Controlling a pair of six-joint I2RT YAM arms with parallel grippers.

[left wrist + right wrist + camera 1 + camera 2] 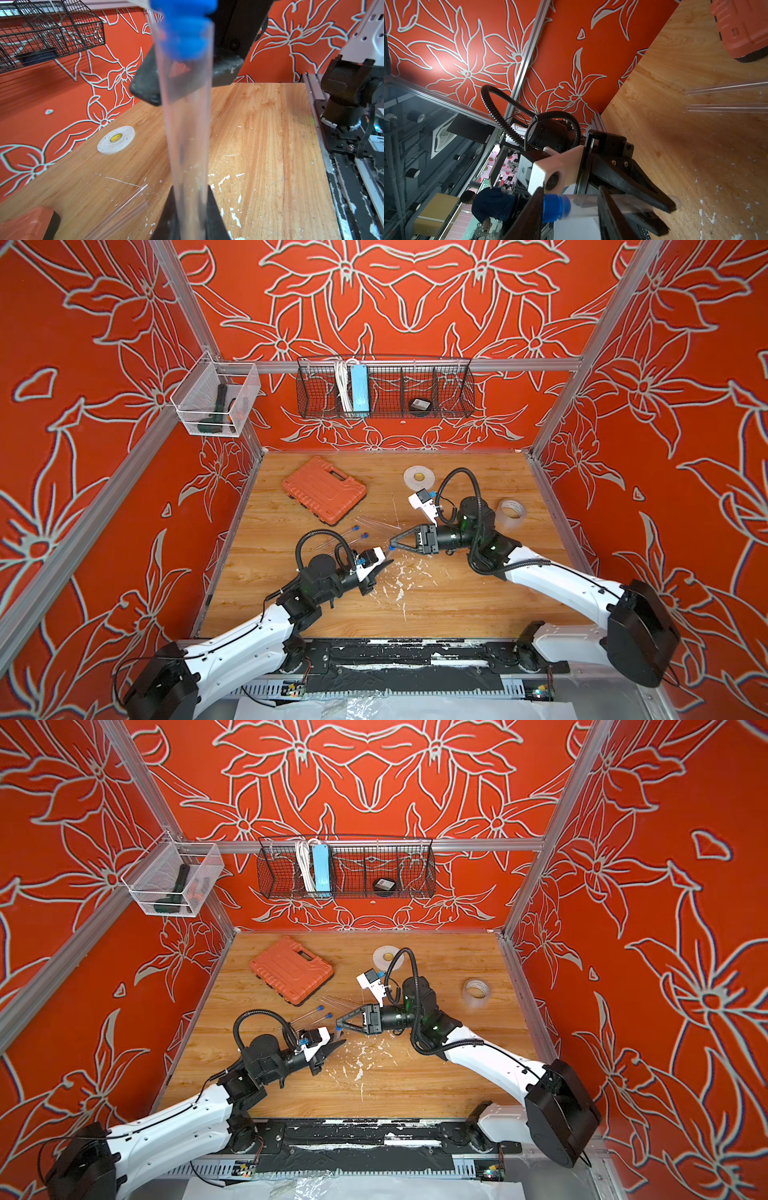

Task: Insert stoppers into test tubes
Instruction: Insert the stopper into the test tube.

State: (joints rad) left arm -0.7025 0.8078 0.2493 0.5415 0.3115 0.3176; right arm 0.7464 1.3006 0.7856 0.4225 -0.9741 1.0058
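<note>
We find one blue stopper (182, 35) seated in the mouth of a clear test tube (187, 135). Its ribbed lower part sits inside the tube and its wider head stays outside the rim. The left gripper (190, 209) is clamped tight on this tube toward its closed end, and in the right wrist view the rounded tip pokes just past the fingers. The right gripper (393, 546) meets it nose to nose above the middle of the wooden table (457, 605). Its jaws stand partly apart: one of its fingers (529, 216) touches the stopper's head, while the other crosses the tube farther along, clear of the stopper, so we would not call that a grip. Beyond the left gripper, toward the back wall, two stoppered tubes (354, 528) lie on the table, with some bare tubes (379, 523) just beside them. Farther back we see an orange tool case (324, 489) and a flat white tape disc (419, 477). A clear tape roll (511, 512) stands near the right arm. A black wire basket (384, 406) hangs on the back wall.
</note>
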